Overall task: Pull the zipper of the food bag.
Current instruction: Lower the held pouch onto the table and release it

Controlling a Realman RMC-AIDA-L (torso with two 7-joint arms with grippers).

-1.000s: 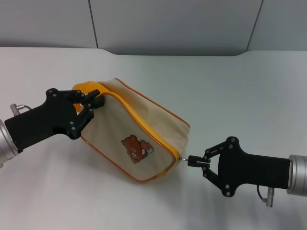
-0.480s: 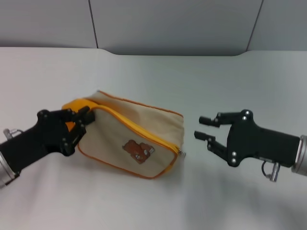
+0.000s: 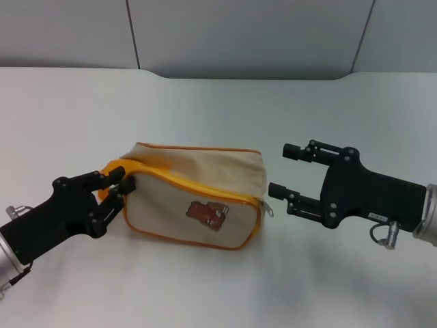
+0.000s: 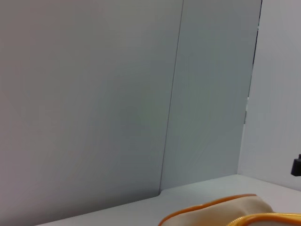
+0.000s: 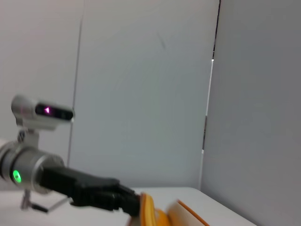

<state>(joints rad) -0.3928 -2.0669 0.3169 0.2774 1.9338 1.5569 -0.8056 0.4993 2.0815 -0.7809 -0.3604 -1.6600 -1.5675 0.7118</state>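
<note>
The food bag [image 3: 184, 181] lies on the white table, beige with orange piping and a brown bear patch [image 3: 207, 213]. Its zipper [image 3: 198, 188] runs along the top front edge, and the small silver pull tab [image 3: 268, 208] hangs at the bag's right end. My left gripper [image 3: 125, 180] is shut on the bag's left end by the yellow handle [image 3: 113, 169]. My right gripper [image 3: 285, 171] is open and empty, just right of the bag, its lower finger close to the pull tab. The bag's top [image 4: 235, 214] also shows in the left wrist view.
Grey wall panels [image 3: 239, 34] stand behind the table's far edge. The right wrist view shows my left arm [image 5: 70, 184] and the bag's orange end [image 5: 148, 212]. The left wrist view shows a tip of my right gripper [image 4: 296, 165].
My right gripper has let go of the pull tab, opened and drawn back to the right. The bag has come down from a tilt to lie flat, and my left gripper has lowered with it.
</note>
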